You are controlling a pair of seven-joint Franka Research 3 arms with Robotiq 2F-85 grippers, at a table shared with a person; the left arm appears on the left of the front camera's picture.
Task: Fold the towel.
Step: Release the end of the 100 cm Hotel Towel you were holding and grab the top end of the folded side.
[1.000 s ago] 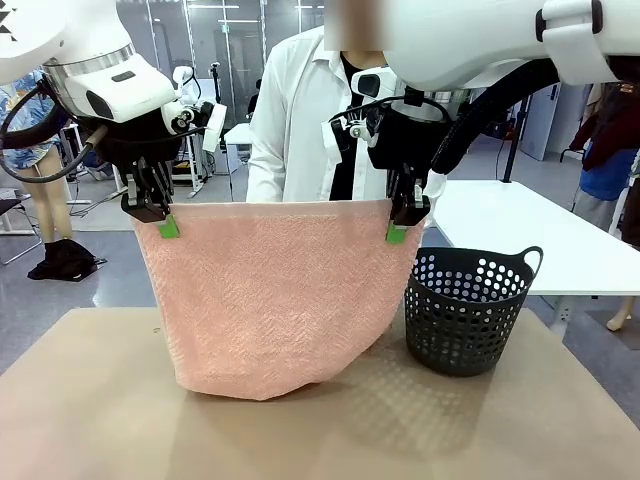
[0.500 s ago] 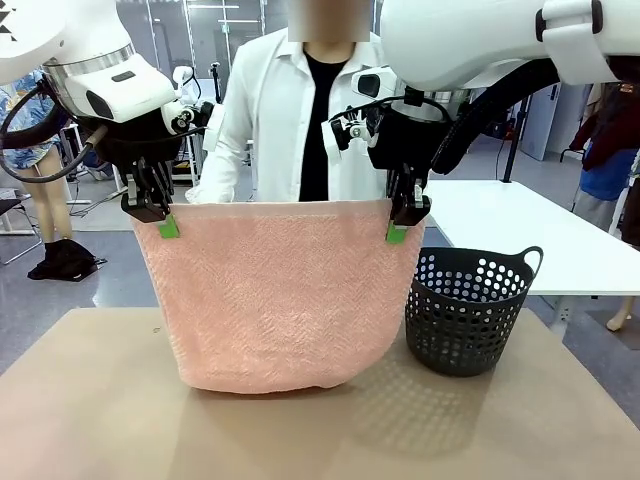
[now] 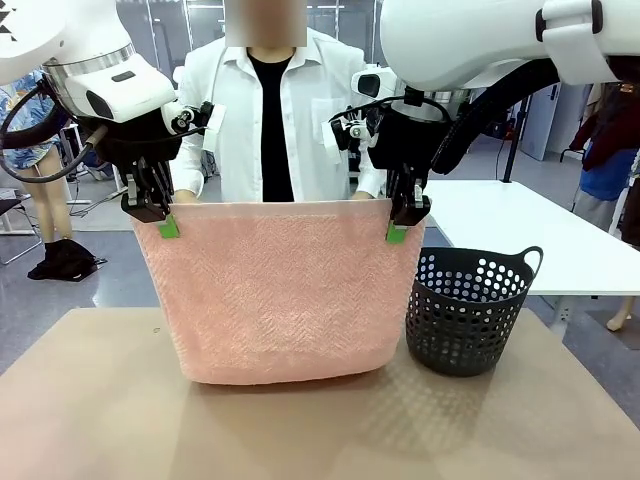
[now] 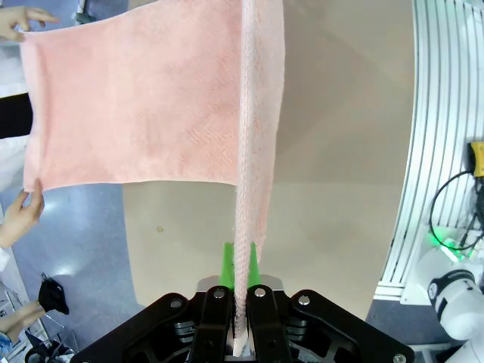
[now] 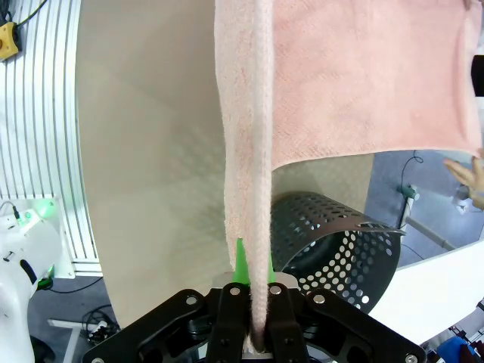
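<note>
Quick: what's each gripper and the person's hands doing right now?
Left gripper: shut on the towel's top corner.
Right gripper: shut on the towel's other top corner.
Person's hands: at the towel's far corners, apparently holding them.

Towel (image 3: 280, 290) over table (image 3: 100, 420) — basket (image 3: 465, 320) right of it, person (image 3: 270, 120) behind.

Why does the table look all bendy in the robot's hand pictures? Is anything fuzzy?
Left wrist view: the wide lens bends the table edges; the towel looks sharp. Right wrist view: same bend, towel edge nearest the lens soft. Front view: straight lines, soft shadow under the towel.
</note>
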